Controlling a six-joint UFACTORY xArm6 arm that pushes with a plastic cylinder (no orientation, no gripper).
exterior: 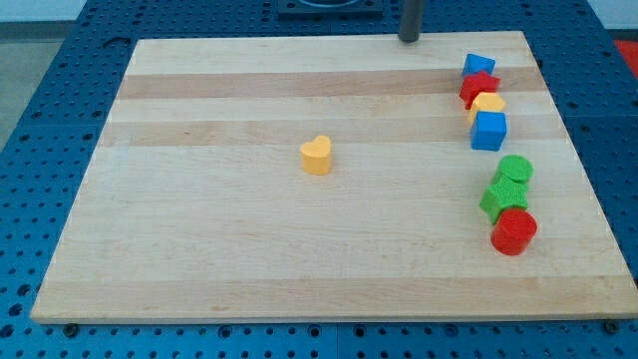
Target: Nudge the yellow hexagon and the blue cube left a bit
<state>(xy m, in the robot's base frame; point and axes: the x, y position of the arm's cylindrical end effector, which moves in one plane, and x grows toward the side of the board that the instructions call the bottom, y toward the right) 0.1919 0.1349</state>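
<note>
The yellow hexagon [487, 104] lies at the view's right, wedged between a red star [478, 87] above it and the blue cube [489, 131] just below it. The three touch in a short column. My tip [410, 39] rests at the board's top edge, up and to the left of this column, well apart from it. It touches no block.
A blue block of unclear shape [478, 66] tops the column. Below the cube lie a green cylinder [516, 169], a green star [503, 197] and a red cylinder [514, 231]. A yellow heart [317, 156] sits mid-board. The wooden board [199, 249] lies on a blue perforated table.
</note>
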